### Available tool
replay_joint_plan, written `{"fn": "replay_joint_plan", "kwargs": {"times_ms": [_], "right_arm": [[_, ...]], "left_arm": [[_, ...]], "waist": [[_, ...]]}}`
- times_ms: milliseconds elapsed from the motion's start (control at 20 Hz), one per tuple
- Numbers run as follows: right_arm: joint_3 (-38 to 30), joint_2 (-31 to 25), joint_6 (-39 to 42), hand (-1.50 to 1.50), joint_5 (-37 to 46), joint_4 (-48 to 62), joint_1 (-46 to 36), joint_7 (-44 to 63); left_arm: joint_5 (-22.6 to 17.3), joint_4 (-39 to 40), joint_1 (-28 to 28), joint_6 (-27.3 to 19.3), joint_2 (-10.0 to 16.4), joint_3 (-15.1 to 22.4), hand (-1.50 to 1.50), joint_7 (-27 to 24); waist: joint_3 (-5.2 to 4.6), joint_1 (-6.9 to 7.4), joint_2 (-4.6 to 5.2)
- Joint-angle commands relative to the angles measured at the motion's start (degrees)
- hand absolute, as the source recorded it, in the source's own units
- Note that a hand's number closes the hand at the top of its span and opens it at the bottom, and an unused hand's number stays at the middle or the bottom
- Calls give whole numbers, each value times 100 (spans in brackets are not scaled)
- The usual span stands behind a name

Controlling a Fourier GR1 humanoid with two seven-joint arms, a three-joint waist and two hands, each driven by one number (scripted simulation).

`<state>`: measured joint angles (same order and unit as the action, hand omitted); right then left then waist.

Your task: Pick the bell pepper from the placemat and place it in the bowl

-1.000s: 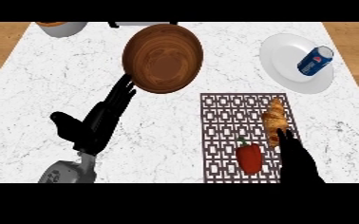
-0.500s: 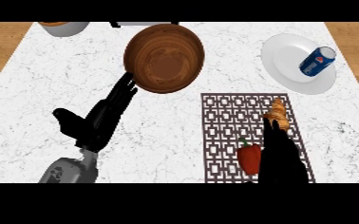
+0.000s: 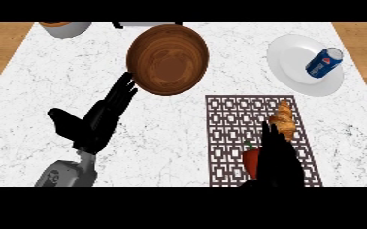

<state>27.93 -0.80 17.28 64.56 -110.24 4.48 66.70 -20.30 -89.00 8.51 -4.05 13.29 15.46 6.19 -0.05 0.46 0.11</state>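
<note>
A red bell pepper [image 3: 251, 158] with a green stem sits near the front of the brown patterned placemat [image 3: 229, 121]. My right hand [image 3: 277, 161] comes up from the lower edge over the mat, fingers straight and open. It lies against the pepper's right side and hides part of it. The brown wooden bowl [image 3: 168, 59] stands on the counter beyond the mat, to its upper left. My left hand [image 3: 99, 119] rests open at the left, its fingertips close to the bowl's lower left rim.
A croissant [image 3: 283, 120] lies on the mat's right side, just beyond my right hand's fingertips. A white plate [image 3: 292, 64] at the back right carries a blue soda can [image 3: 324, 62]. A pale cup [image 3: 66, 28] stands at the back left.
My right hand has slid forward and left across the mat, now reaching the pepper's right side and covering part of it. The left hand has barely shifted.
</note>
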Motion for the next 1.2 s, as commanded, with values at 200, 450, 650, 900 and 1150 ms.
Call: {"fn": "replay_joint_plan", "kwargs": {"times_ms": [200, 450, 650, 900, 1150], "right_arm": [[-4, 76, -44, -150, -104, 930, -461, 1024], [-156, 76, -208, -150, 39, 1134, -467, 782], [-203, 76, 52, -150, -76, 750, -583, 999], [-52, 77, -636, -150, 327, 1179, -98, 600], [-95, 77, -504, -150, 107, 1179, -447, 792]], "left_arm": [[216, -178, -256, -97, -230, 176, 0, -45], [203, 144, 55, 43, -203, -93, 0, -31], [164, 41, -67, 161, -133, -193, 0, 56], [224, 305, 236, 178, -360, -289, 0, -101], [325, 205, 171, 260, -349, -310, 0, 89]], "waist": [[4, 22, -6], [4, -36, -5], [3, -31, -11], [4, -72, -10], [4, -52, -12]]}}
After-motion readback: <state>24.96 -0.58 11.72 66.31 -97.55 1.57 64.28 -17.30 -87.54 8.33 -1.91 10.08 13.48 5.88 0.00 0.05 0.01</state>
